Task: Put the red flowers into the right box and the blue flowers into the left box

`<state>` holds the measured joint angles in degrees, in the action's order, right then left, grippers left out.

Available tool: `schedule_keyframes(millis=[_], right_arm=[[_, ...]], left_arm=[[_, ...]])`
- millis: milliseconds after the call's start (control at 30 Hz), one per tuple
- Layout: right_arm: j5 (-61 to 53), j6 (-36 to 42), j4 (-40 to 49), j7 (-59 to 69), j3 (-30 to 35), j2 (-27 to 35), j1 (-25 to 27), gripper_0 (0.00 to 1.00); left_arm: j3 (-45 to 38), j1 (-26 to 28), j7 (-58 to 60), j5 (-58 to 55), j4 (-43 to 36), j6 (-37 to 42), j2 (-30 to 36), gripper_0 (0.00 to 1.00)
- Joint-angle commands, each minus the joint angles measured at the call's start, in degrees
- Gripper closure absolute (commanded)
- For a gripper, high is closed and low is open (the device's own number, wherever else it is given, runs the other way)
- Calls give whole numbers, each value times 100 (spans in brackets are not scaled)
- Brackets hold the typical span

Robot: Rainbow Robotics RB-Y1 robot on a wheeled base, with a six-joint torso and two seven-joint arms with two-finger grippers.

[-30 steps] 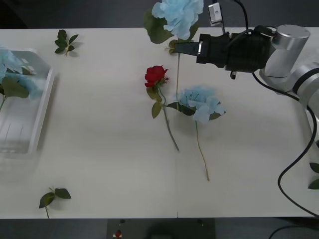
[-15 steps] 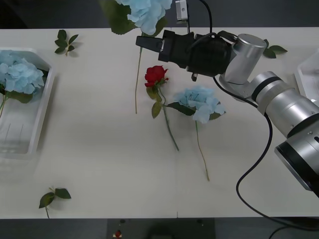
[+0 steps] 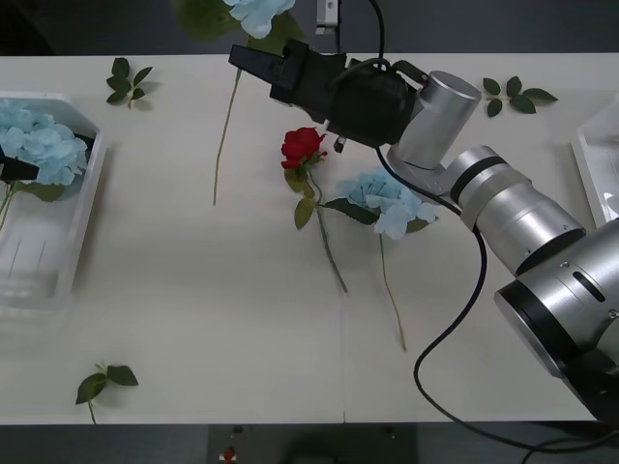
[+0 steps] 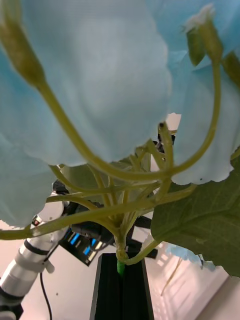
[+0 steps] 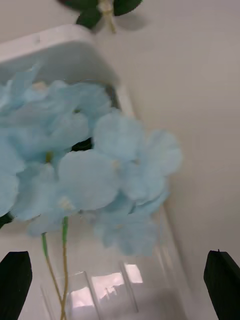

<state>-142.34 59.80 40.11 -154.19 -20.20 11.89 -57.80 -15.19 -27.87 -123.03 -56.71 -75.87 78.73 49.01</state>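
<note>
I had the right gripper [image 3: 244,60] up over the far edge of the table [image 3: 193,290], roughly mid-width, arm stretched across from the right side. Its black fingers were pinched shut on a blue flower [image 3: 253,12] just under the head; the bloom sat past the far edge and the thin stem [image 3: 225,130] hung down over the tabletop. In the right wrist view the stem base [image 4: 120,267] was clamped in the black finger, w/ pale petals [image 4: 100,75] and a green leaf [image 4: 200,225] close to the lens.

Left gripper [image 5: 120,285] hovered over the left box [image 3: 82,208] at the table's left edge, fingers spread wide apart w/ nothing between them; a black fingertip [image 5: 14,285] showed at each bottom corner of the left wrist view. A blue hydrangea head [image 3: 37,145] lay in the far end of that box, stems [image 5: 55,270] running along the box floor.

Mid-table: one red rose [image 3: 302,147], stem pointing toward the near edge, and just beside it to the right another blue head [image 3: 389,201] w/ its leaves touching the rose stem. I couldn't tell whether the blooms themselves touched.

Right box [image 3: 600,164] only partly showed at the right edge. Loose leaf sprigs: one near the far-left corner [image 3: 126,81], one near the far-right corner [image 3: 513,95], one near the near-left corner [image 3: 104,379].
</note>
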Motion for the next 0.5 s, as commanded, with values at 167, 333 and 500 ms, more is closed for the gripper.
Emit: schedule_keyframes(millis=[167, 333, 500], right_arm=[[22, -109, 155, -81, 25, -99, -108, 100], [22, -109, 164, -81, 25, -99, -73, 100], [22, -109, 155, -81, 25, -99, -55, 100]], left_arm=[[-19, -149, -934, -1668, -165, 240, -85, 0], [-19, -228, -1066, -2520, -165, 591, -366, 0], [-19, -316, -1162, -3250, -165, 952, -603, 0]])
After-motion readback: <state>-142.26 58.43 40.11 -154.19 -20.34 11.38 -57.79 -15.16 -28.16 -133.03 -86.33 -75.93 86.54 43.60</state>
